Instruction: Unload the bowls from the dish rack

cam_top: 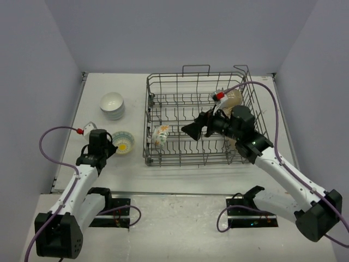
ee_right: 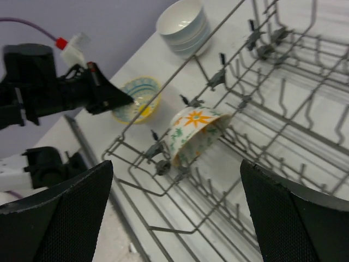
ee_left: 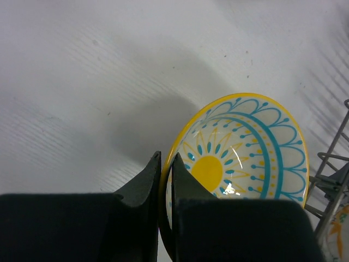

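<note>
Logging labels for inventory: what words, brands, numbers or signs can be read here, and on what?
None readable. The yellow and turquoise patterned ceramic bowl and the orange-flowered white ceramic bowl in the dark grey wire dish rack carry only decoration; the stacked plain white ceramic bowls show no marks. The red and white cable tag is too small to read.

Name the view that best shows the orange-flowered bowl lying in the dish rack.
Right wrist: the bowl sits mid-frame, tipped on its side among the dish rack tines, pattern clear. Top external shows it small; left wrist catches only an edge sliver.
</note>
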{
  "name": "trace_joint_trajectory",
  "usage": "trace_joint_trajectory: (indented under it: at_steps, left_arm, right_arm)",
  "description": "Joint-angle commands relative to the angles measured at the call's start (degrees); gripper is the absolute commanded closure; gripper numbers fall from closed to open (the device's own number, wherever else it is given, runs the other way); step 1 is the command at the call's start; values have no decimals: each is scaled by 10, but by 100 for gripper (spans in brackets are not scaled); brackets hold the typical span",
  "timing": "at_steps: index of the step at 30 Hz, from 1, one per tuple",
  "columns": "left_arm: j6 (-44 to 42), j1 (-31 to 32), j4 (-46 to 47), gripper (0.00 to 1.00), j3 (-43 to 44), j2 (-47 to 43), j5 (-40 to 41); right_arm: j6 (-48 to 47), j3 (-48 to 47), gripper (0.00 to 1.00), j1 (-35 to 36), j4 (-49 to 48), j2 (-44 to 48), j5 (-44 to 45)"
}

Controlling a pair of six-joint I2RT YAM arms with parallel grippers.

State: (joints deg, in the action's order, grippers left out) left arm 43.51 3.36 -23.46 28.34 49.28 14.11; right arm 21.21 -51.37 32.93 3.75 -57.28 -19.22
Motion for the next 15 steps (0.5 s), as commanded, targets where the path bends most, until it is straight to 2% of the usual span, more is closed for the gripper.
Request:
trace_joint_trajectory:
  at_steps: [1, 4, 9, 13, 15]
  left_arm:
    - [40, -5, 130, 100, -49, -8, -22]
    - [45, -5, 151, 100, -78, 11, -9]
    - [44, -5, 179, 100, -105, 28, 5]
    - [44, -5, 180, 85, -108, 33, 15]
    - [45, -5, 168, 66, -106, 20, 27]
  right_arm:
    - [108, 3, 1, -7, -138, -28, -148]
    - [176, -23, 1, -10, -159, -99, -195]
    - [270, -9, 1, -9, -246, -169, -198]
    - [319, 1, 1, -9, -286, -208, -202]
    - [337, 6, 1, -9, -296, -229, -209]
